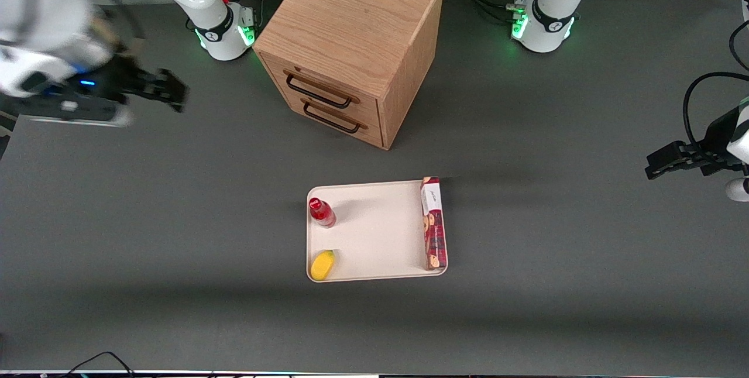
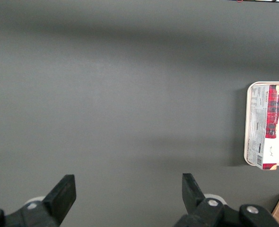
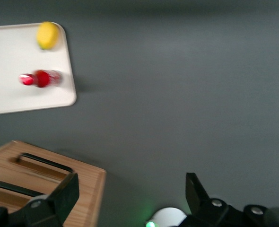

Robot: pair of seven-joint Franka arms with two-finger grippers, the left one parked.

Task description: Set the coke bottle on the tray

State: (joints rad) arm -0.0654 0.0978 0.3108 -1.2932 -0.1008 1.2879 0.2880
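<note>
The coke bottle (image 1: 322,212), small and red with a red cap, stands upright on the cream-white tray (image 1: 374,232), near the tray's edge toward the working arm's end. It also shows in the right wrist view (image 3: 40,78) on the tray (image 3: 16,97). My gripper (image 1: 167,90) is open and empty, held high above the table toward the working arm's end, well away from the tray. In the right wrist view its fingers (image 3: 68,194) stand wide apart with nothing between them.
A yellow lemon-like fruit (image 1: 323,265) and a long red cookie box (image 1: 434,223) also lie on the tray. A wooden drawer cabinet (image 1: 351,44) with two drawers stands farther from the front camera than the tray.
</note>
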